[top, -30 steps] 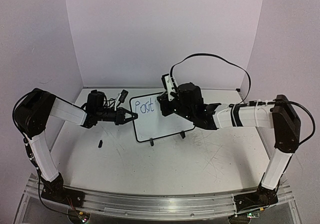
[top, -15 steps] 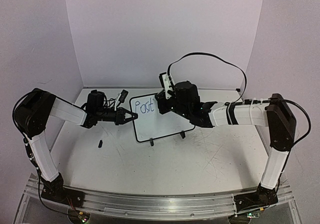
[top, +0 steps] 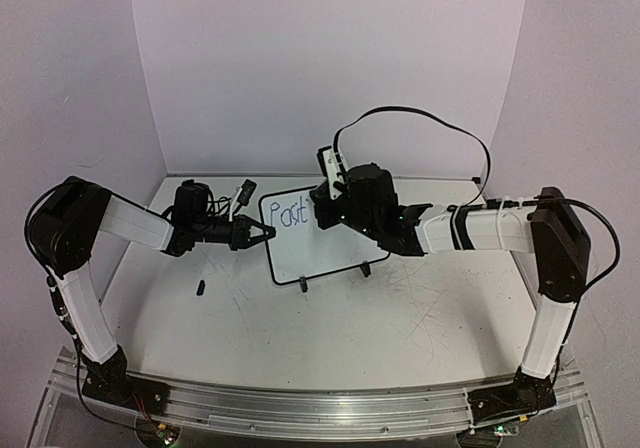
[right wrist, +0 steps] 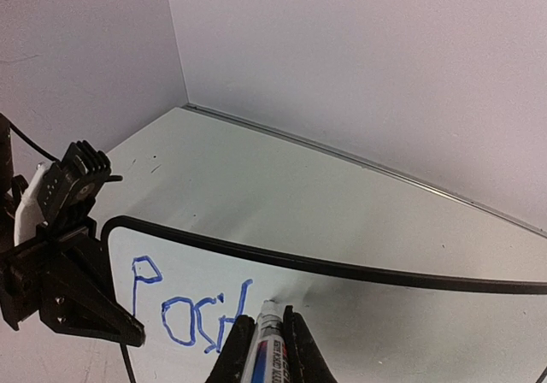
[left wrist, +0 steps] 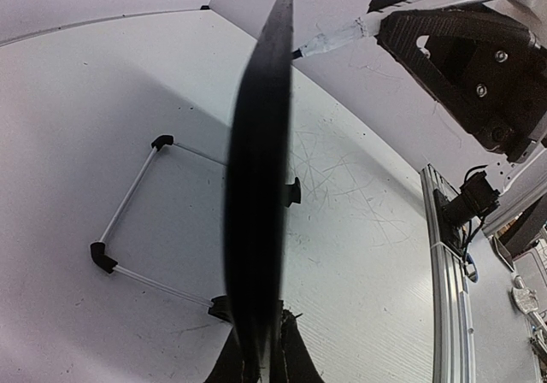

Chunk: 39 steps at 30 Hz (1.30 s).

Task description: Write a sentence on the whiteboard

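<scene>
Right fingers [right wrist: 301, 350]: pressing together on the marker [right wrist: 267, 349], clamping its barrel from both sides, tip poking out forward.
Marker tip: touching the whiteboard [right wrist: 385, 327] just right of the last blue stroke, below the top frame.
Sentence [right wrist: 184, 315]: showing as blue letters reading roughly "Posit", sitting in the upper left corner of the board face.
Left fingers [left wrist: 295, 359]: pinching the left edge of the whiteboard, with the thin black frame running edge-on between them in the left wrist view.
Whiteboard stance: standing on two small black feet, leaning back a little, sitting mid-desk toward the far edge, facing the near edge.
Right arm [top: 480, 230]: reaching in from the right side of the desk [top: 350, 318], wrist hanging over the board's upper edge.
Left arm [top: 130, 223]: stretching across from the left edge, staying low over the desk.
Small black piece [top: 200, 288]: lying on the desk near the left edge, closer to the near edge than the board and apart from it.
</scene>
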{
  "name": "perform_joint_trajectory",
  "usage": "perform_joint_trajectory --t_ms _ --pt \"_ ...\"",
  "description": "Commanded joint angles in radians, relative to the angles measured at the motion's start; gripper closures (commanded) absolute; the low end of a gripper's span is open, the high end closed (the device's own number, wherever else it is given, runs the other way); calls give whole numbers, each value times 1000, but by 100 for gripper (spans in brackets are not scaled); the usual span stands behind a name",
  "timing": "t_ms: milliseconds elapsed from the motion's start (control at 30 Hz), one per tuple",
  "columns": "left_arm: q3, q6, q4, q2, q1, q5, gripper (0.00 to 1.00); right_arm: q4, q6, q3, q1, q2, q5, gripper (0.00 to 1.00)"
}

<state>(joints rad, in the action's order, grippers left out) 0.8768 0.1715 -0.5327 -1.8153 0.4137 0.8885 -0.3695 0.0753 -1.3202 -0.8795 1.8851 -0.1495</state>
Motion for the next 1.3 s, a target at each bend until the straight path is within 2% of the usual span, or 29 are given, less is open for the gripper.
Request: perform_joint_trajectory --t_ms 0,733,1267 --pt "26 -46 36 22 -8 -89 100 -42 11 24 5 -72 34 100" --pt "28 -49 39 23 -8 -89 100 -16 9 8 4 3 -5 100" --pt "28 -50 42 26 -9 -90 100 4 21 49 4 -6 -10 100"
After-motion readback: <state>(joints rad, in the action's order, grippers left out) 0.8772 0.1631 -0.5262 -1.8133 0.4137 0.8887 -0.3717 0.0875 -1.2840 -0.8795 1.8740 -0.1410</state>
